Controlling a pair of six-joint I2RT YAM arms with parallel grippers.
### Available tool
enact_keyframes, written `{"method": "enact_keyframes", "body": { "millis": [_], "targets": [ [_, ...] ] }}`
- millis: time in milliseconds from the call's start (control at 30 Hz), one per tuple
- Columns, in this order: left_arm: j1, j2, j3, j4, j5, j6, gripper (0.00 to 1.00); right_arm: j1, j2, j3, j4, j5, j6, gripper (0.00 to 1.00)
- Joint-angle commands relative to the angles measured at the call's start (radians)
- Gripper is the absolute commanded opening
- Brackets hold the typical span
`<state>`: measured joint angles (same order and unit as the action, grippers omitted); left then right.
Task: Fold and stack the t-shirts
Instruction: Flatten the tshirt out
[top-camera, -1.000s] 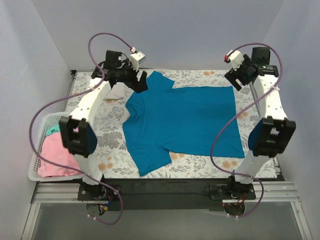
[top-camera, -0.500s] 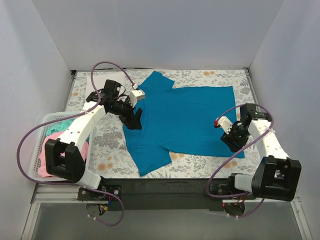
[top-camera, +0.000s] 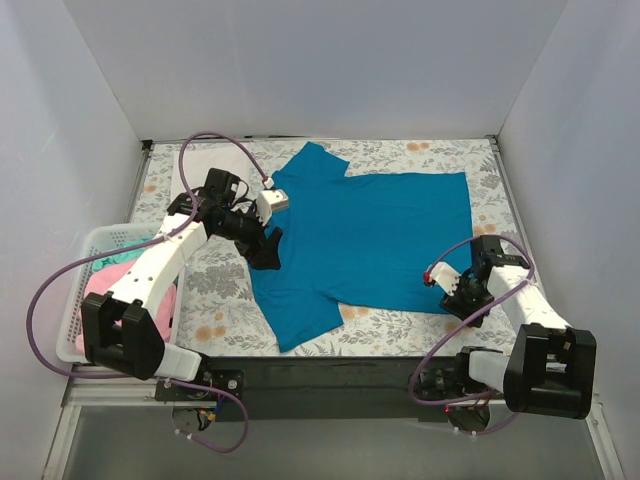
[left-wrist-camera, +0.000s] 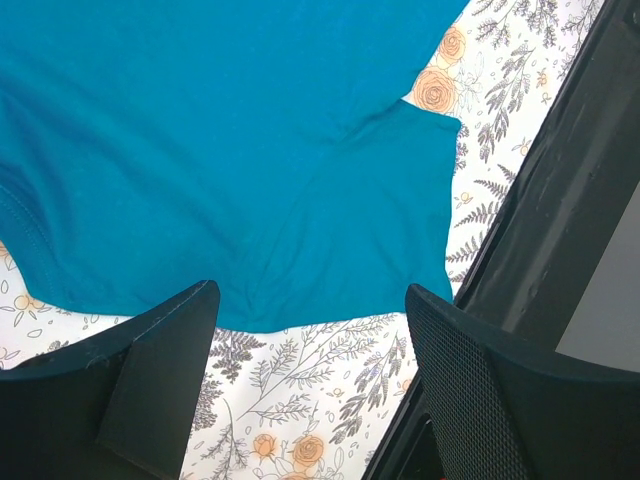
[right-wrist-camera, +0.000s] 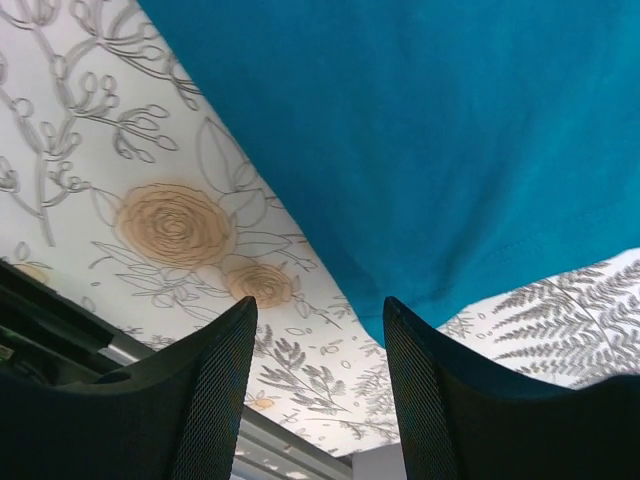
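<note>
Floral-covered table (top-camera: 215, 290) is overlaid by the teal-blue t-shirt (top-camera: 370, 235), spread flat. The left end effector (top-camera: 268, 254) is held apart at its left edge, between the sleeves — the right end effector (top-camera: 462, 300), likewise apart, is poised over the near hem corner.

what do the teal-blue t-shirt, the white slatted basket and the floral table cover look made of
Teal-blue t-shirt: soft matte knit cloth, perhaps cotton; limp, with stitched hems.
White slatted basket: likely moulded plastic; rigid slotted walls.
Floral table cover: matte printed fabric or mat; cannot tell which.
</note>
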<state>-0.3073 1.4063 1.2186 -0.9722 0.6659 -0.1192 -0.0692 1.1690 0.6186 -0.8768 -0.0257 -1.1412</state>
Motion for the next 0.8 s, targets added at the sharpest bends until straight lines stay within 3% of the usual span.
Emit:
{"method": "enact_keyframes", "body": {
  "millis": [0, 267, 333, 467, 567, 600, 633, 767],
  "targets": [
    [-0.003, -0.038, -0.011, -0.002, 0.012, 0.0, 0.75, 0.008, -0.014, -0.01, 0.102, 0.061, -0.129, 0.6],
    [-0.004, -0.033, -0.037, -0.006, 0.006, 0.006, 0.75, 0.014, -0.019, -0.049, 0.17, 0.083, -0.153, 0.59],
    [-0.018, -0.04, -0.053, -0.003, -0.018, 0.021, 0.75, 0.017, -0.014, -0.066, 0.179, 0.076, -0.152, 0.54],
    [-0.065, -0.067, -0.135, 0.013, -0.106, 0.067, 0.73, 0.028, -0.025, -0.111, 0.212, 0.067, -0.157, 0.41],
    [-0.156, -0.102, -0.206, 0.039, -0.215, 0.096, 0.7, 0.032, -0.022, -0.135, 0.245, 0.073, -0.158, 0.23],
    [-0.179, -0.112, -0.264, 0.071, -0.242, 0.098, 0.7, 0.032, -0.017, -0.135, 0.248, 0.076, -0.157, 0.09],
    [-0.215, -0.116, -0.289, 0.085, -0.3, 0.099, 0.68, 0.032, -0.014, -0.131, 0.248, 0.075, -0.152, 0.02],
    [-0.265, -0.118, -0.381, 0.157, -0.406, 0.116, 0.6, 0.032, -0.026, -0.115, 0.249, 0.075, -0.14, 0.01]
  ]
}}
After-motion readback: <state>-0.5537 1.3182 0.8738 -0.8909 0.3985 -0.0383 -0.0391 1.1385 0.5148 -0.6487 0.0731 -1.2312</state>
